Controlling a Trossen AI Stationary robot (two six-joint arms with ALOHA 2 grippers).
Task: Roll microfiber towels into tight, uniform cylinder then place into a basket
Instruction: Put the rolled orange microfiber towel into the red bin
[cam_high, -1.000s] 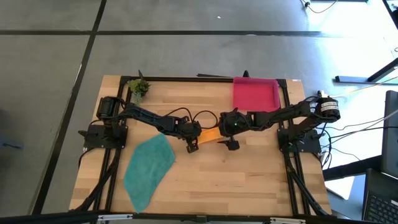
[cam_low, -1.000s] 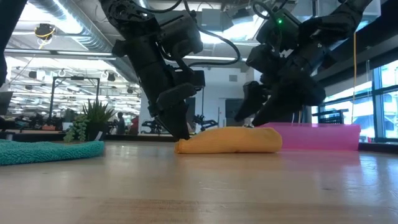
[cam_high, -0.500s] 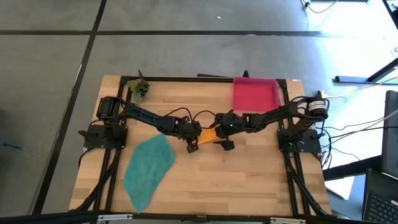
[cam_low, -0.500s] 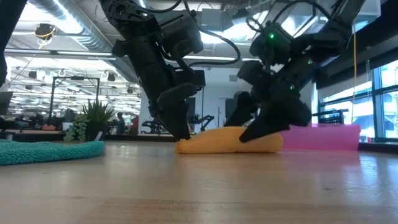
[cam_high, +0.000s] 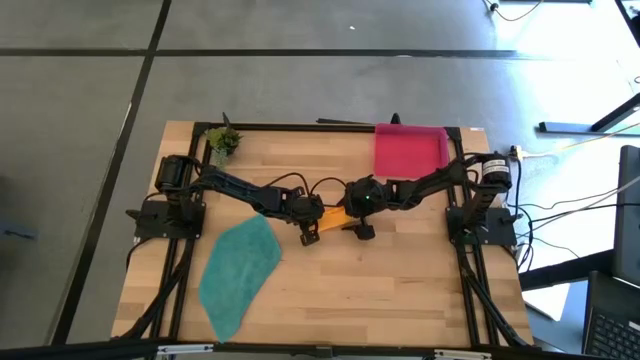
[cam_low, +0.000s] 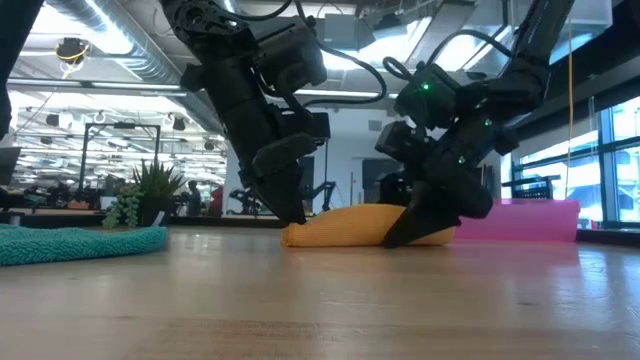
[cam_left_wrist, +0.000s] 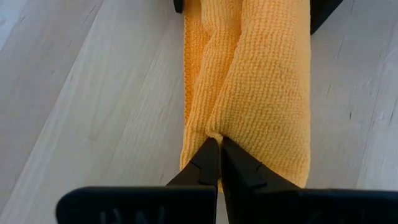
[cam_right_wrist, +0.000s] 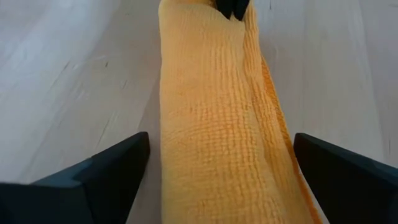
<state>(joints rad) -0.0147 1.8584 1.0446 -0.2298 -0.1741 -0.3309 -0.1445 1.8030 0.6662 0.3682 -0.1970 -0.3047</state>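
The orange towel (cam_high: 337, 217) lies rolled into a short cylinder at the table's middle, resting lengthwise on the wood (cam_low: 355, 226). My left gripper (cam_high: 320, 217) is shut at the roll's left end (cam_left_wrist: 217, 147). My right gripper (cam_high: 356, 212) is open and low over the roll's right end. Its two fingers (cam_right_wrist: 115, 167) stand on either side of the roll (cam_right_wrist: 217, 124), with a gap on the side that shows best. The teal towel (cam_high: 240, 268) lies spread flat at the near left. The pink basket (cam_high: 410, 150) sits at the far right. My left gripper presses its shut fingertips (cam_left_wrist: 208, 158) into a crease (cam_left_wrist: 214, 132) at the roll's left end, between the thick roll and a thinner fold beside it. The fingers slant down from the table's left and lie along the roll. The roll rests on the table.
A small potted plant (cam_high: 222, 140) stands at the far left corner. The basket's low wall (cam_low: 530, 218) rises just behind the roll's right end. Bare wood stretches along the near side of the table.
My right gripper has come down and moved toward the table's left, onto the orange roll. It stays open and now straddles the roll's right end. The roll and my left gripper have kept still.
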